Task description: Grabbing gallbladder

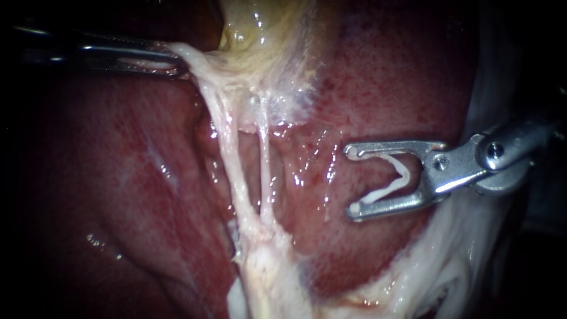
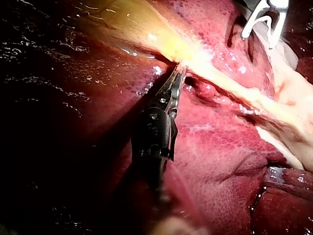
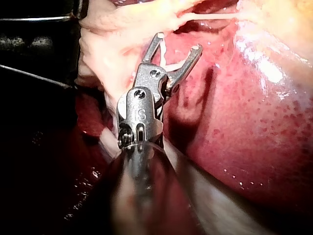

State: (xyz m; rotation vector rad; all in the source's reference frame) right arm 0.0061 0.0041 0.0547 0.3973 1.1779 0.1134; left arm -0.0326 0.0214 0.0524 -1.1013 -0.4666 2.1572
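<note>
- Left instrument (image 1: pixel 172 64): entered from the left on the far side. Jaws were clamped on pale tissue at the gallbladder's edge.
- Gallbladder (image 1: pixel 263 32): yellowish, at far centre, lying against the liver (image 1: pixel 390 77).
- Tubes (image 1: pixel 233 171): two pale strands that ran from the gallbladder toward the near side.
- Right instrument (image 1: pixel 351 181): entered from the right, over the liver and apart from the tubes. Jaws stood wide, with a white clip (image 1: pixel 394 179) seated between them and touching both.

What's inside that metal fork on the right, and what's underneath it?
A white V-shaped clip sits in the right instrument's end effector, touching both jaws. Behind shows red liver; the part directly under the metal is covered.
</note>
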